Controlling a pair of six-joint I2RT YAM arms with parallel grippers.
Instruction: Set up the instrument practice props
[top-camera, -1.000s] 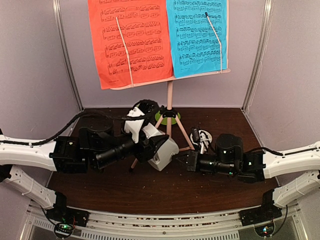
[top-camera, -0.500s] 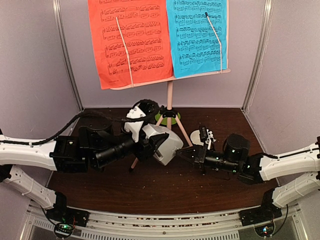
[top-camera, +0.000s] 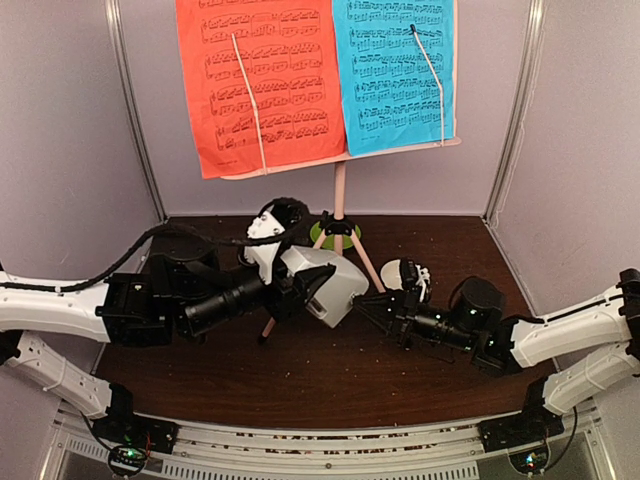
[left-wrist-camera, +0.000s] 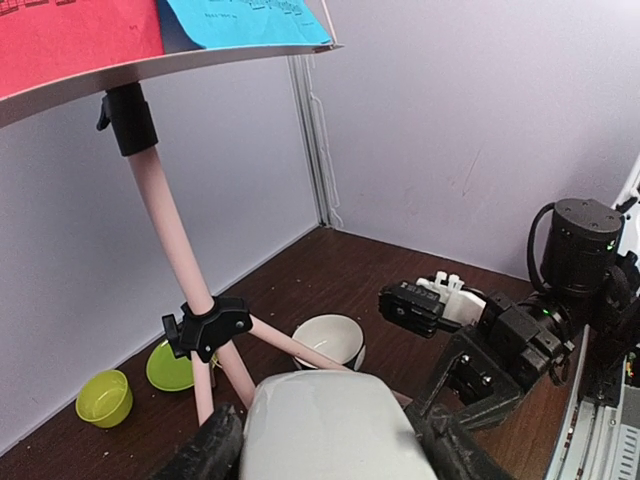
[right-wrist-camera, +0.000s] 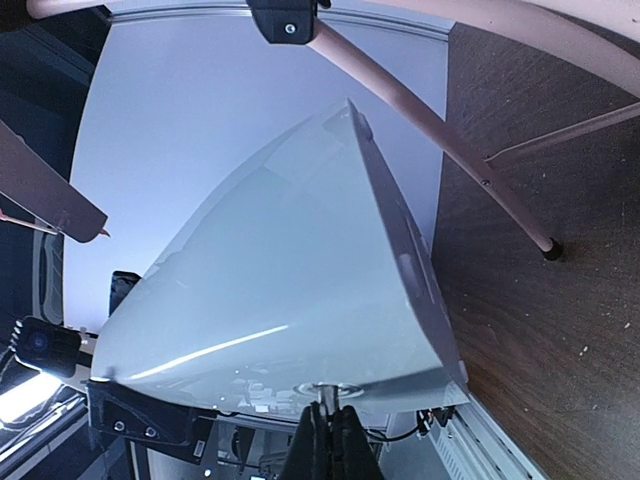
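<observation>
The pale pink music stand (top-camera: 340, 190) stands at the back, with a red sheet (top-camera: 260, 80) and a blue sheet (top-camera: 395, 70) on its desk. My left gripper (top-camera: 318, 290) is shut on the white-grey pyramid metronome (top-camera: 338, 280) and holds it tilted above the table, beside the stand's legs (left-wrist-camera: 165, 220). In the left wrist view the metronome (left-wrist-camera: 330, 420) fills the space between the fingers. My right gripper (top-camera: 370, 306) points left at the metronome (right-wrist-camera: 280, 280). Its fingertips (right-wrist-camera: 330, 425) are shut on a small metal pin on the metronome's base.
A white bowl with black base (left-wrist-camera: 328, 340) sits behind the stand's right leg, close to my right gripper. A green plate (left-wrist-camera: 170, 365) and a small green bowl (left-wrist-camera: 103, 397) lie by the back wall. Purple walls enclose the table on three sides.
My left gripper raised the metronome and carried it slightly right. My right gripper moved slightly up and right at the metronome's base and closed on the pin.
</observation>
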